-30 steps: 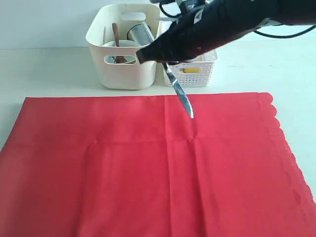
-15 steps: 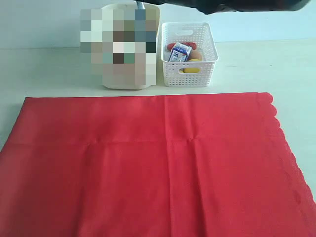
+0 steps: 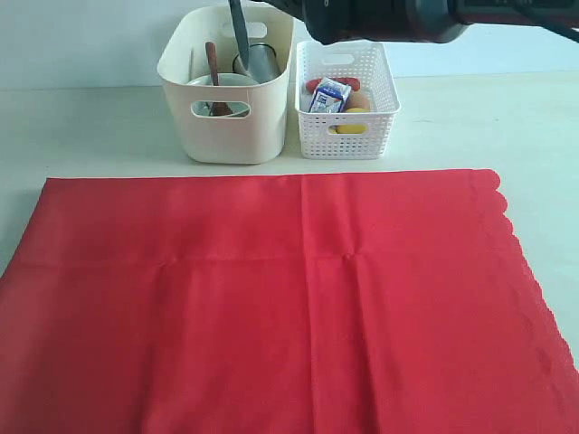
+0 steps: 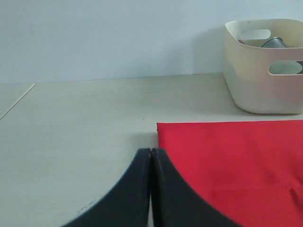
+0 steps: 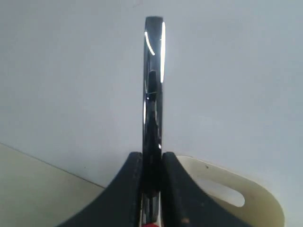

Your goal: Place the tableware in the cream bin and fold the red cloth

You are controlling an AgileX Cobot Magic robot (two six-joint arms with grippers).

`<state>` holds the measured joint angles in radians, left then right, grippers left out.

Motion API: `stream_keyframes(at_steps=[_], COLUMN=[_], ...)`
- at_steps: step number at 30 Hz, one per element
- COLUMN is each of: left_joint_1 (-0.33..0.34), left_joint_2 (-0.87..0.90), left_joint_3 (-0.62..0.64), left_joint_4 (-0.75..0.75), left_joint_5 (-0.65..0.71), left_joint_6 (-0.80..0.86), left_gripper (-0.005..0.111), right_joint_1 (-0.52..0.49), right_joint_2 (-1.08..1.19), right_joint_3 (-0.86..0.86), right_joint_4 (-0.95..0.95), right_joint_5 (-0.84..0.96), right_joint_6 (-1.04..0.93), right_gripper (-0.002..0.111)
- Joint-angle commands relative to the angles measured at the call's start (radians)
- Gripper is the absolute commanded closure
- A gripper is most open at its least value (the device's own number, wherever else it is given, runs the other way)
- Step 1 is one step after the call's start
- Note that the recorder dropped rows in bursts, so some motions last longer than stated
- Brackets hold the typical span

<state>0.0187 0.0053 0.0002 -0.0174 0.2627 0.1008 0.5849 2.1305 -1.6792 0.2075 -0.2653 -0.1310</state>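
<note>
exterior and wrist views, knife over bin. the right arm (image 3: pixel 389 18) crossed the top edge of the exterior view and was cut off there, so its jaws could not be seen from that side. the right wrist view showed the right gripper (image 5: pixel 152 158) pinching the silver table knife (image 5: pixel 154 94), fingers pressed against both flat faces. the knife appeared edge-on there, so blade and handle were hard to tell apart. in the exterior view the silver table knife (image 3: pixel 238 36) stood nearly upright, long axis close to vertical and leaning slightly. its upper end ran out of frame and its narrow lower end pointed down into the cream bin (image 3: pixel 226 136), just beside the steel cup (image 3: pixel 260 60). whether the tip touched anything could not be told. the dark wooden spoon (image 3: pixel 211 68) leaned in the same bin above the white speckled bowl (image 3: pixel 222 83); the bin wall hid whatever lay deeper. the white perforated basket (image 3: pixel 348 145) stood just beside the bin, holding a small milk carton (image 3: pixel 330 95); its other contents were partly hidden. the red cloth (image 3: pixel 289 298) lay spread flat in front of both, its near part cut off by the frame. the left gripper (image 4: pixel 151 152) had its fingers pressed together, holding nothing, over the table (image 4: pixel 71 132) near the cloth's corner.
</note>
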Motion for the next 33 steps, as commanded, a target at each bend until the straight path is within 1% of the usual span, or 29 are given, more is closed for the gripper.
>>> stream_keyframes(at_steps=[1,3,7,13,15,19,24,28,29,33], left_joint_1=[0.003,0.003,0.003,0.003,0.003,0.003,0.003,0.003,0.003,0.003], left_joint_2=[-0.005,-0.005,-0.005,-0.005,-0.005,-0.005,-0.005,-0.005,-0.005,-0.005], left_joint_3=[0.000,0.000,0.000,0.000,0.000,0.000,0.000,0.000,0.000,0.000], left_joint_4=[-0.009,-0.009,-0.009,-0.009,-0.009,-0.009,-0.009,-0.009,-0.009,-0.009], left_joint_5=[-0.001,-0.001,-0.001,-0.001,-0.001,-0.001,-0.001,-0.001,-0.001,-0.001], left_joint_6=[0.000,0.000,0.000,0.000,0.000,0.000,0.000,0.000,0.000,0.000], left_gripper=[0.104,0.104,0.104,0.104,0.104,0.104,0.104,0.104,0.104,0.104], right_joint_1=[0.002,0.002,0.000,0.000,0.000,0.000,0.000,0.000,0.000,0.000], right_joint_2=[0.001,0.001,0.001,0.001,0.001,-0.013,-0.059,-0.114,-0.128,-0.183], right_joint_3=[-0.024,-0.024,-0.024,-0.024,-0.024,-0.024,-0.024,-0.024,-0.024,-0.024], right_joint_4=[0.001,0.001,0.001,0.003,0.003,0.003,0.006,0.077,0.066,0.013], right_joint_5=[-0.032,-0.037,-0.037,-0.020,-0.012,0.031,0.160,0.332,0.393,0.534], right_joint_6=[-0.006,-0.006,-0.006,-0.006,-0.006,0.002,0.005,0.027,0.027,0.022], right_gripper=[0.107,0.104,0.091,0.062,0.057,0.057,0.057,0.057,0.057,0.057])
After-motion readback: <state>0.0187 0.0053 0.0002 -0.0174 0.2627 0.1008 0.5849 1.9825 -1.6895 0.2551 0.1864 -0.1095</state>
